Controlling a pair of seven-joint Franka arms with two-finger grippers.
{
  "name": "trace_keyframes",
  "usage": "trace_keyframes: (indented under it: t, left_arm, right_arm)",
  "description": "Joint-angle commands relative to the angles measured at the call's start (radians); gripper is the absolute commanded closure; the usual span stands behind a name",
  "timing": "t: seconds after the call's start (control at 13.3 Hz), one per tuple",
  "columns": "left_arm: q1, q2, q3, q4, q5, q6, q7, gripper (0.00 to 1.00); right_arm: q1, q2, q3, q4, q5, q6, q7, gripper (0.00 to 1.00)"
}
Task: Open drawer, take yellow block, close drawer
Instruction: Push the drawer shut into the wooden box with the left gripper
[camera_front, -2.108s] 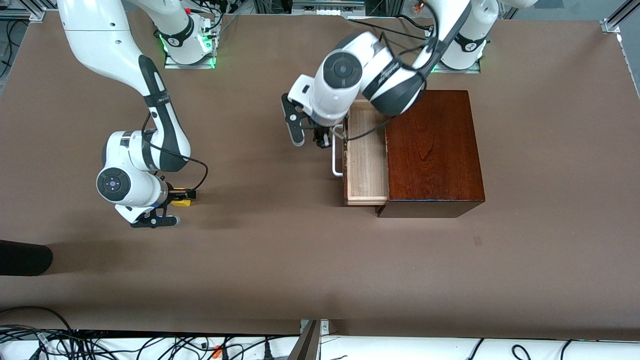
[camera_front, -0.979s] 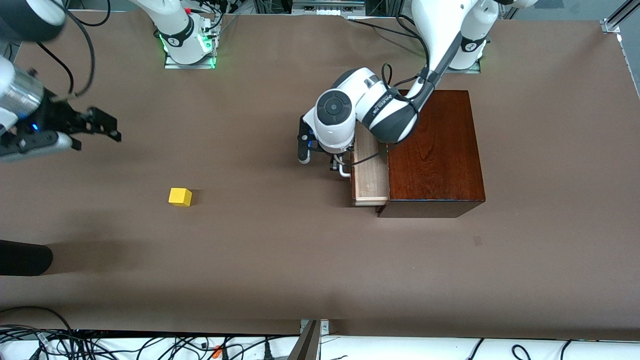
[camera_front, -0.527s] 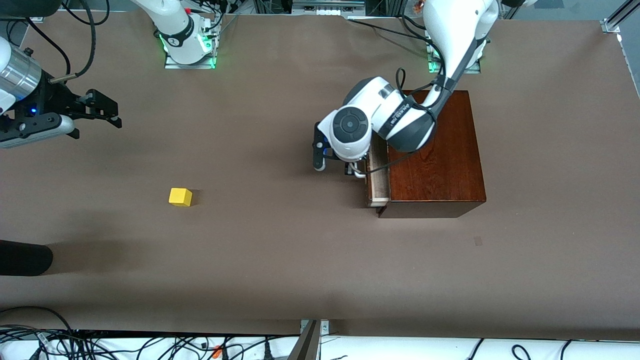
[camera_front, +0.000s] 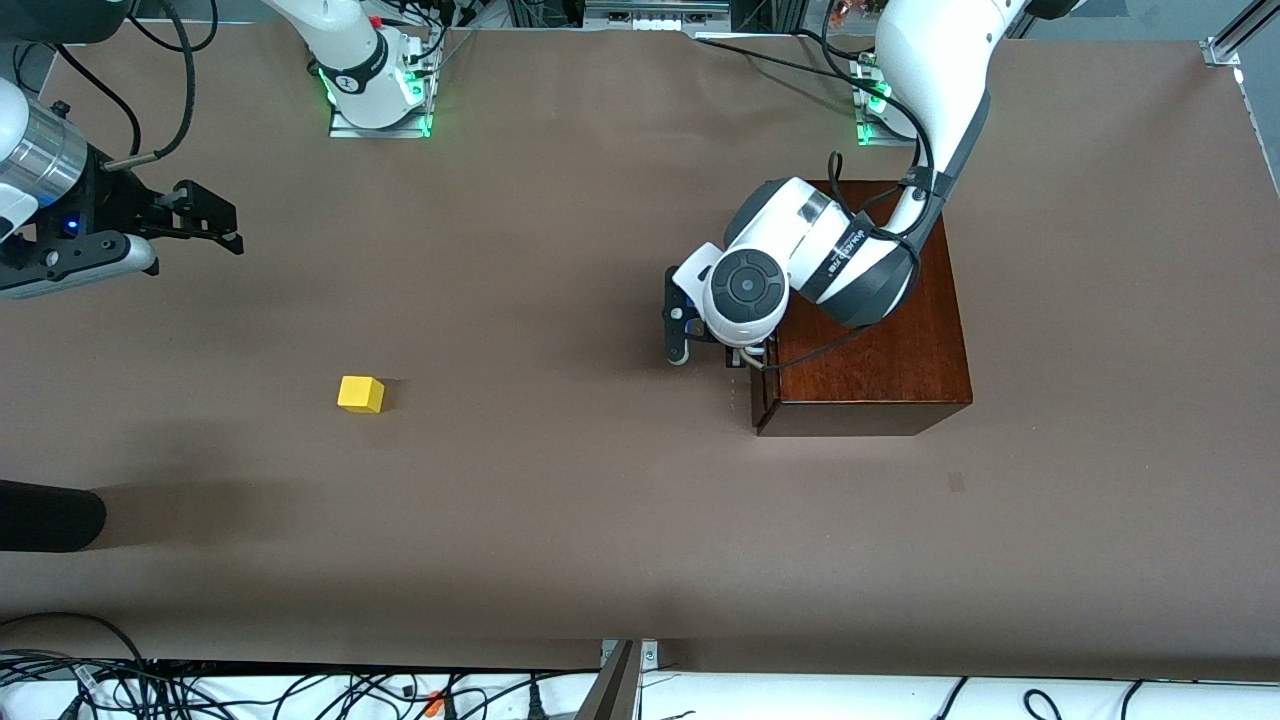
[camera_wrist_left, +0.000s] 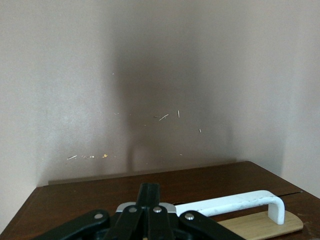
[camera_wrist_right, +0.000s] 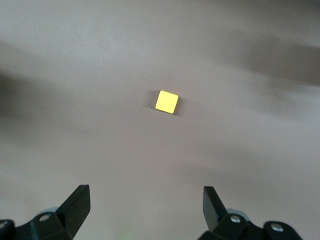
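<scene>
Front view: my left gripper (camera_front: 735, 357) at the handle (camera_front: 740, 362) mid-frame, grip unclear, drawer (camera_front: 760, 385) shut in the box (camera_front: 870, 330). My right gripper (camera_front: 215, 225), spread wide and empty, hangs upper left; block (camera_front: 361, 393) sits alone lower left on the table (camera_front: 560, 520).

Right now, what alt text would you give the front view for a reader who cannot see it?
The left gripper is at the white handle of the drawer, which sits pushed almost flush into the dark wooden box. The yellow block lies alone on the brown table toward the right arm's end. The right gripper, jaws open, hangs over that end of the table.
</scene>
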Motion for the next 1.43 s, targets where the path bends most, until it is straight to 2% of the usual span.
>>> trace_keyframes:
  t: [0.0,0.08,0.15,0.23,0.45,0.6,0.75,0.98,1.13,1.2,1.36]
  left_arm:
    - [0.009,-0.023,0.012,0.006,0.031,-0.014,0.036,0.99]
    - [0.006,-0.027,0.008,0.019,0.031,-0.014,0.031,0.79]
    - [0.005,-0.027,0.008,0.046,0.022,-0.015,0.018,0.16]
    - [0.012,-0.038,0.006,0.058,0.020,-0.037,0.010,0.00]
    - [0.011,-0.119,0.016,0.072,0.023,-0.069,-0.043,0.00]
    - [0.035,-0.174,0.019,0.080,0.025,-0.170,-0.163,0.00]
    - [0.092,-0.222,0.019,0.114,0.028,-0.231,-0.293,0.00]
    - [0.199,-0.237,0.016,0.180,0.025,-0.307,-0.364,0.00]
    - [0.236,-0.254,0.023,0.181,0.029,-0.334,-0.377,0.00]
    - [0.226,-0.306,0.064,0.155,0.029,-0.332,-0.399,0.00]
    - [0.244,-0.343,0.089,0.134,-0.003,-0.335,-0.519,0.00]
  right_arm:
    - [0.000,0.004,0.014,0.029,-0.024,-0.020,-0.004,0.00]
    - [0.000,0.002,0.009,0.041,-0.025,-0.020,-0.003,0.00]
    - [-0.006,0.005,0.006,0.050,-0.025,-0.019,-0.001,0.00]
    - [-0.010,0.007,0.003,0.068,-0.028,-0.019,-0.010,0.00]
    - [-0.010,0.015,0.003,0.067,-0.036,-0.023,0.000,0.00]
    - [-0.010,0.013,0.003,0.065,-0.036,-0.029,0.000,0.00]
    - [-0.008,0.009,0.008,0.065,-0.038,-0.063,0.011,0.00]
    - [-0.008,0.007,0.009,0.065,-0.038,-0.117,0.068,0.00]
    - [-0.007,0.007,0.011,0.068,-0.039,-0.109,0.066,0.00]
    - [-0.005,0.007,0.011,0.068,-0.041,-0.108,0.066,0.00]
    - [-0.005,0.012,0.012,0.070,-0.056,-0.103,0.066,0.00]
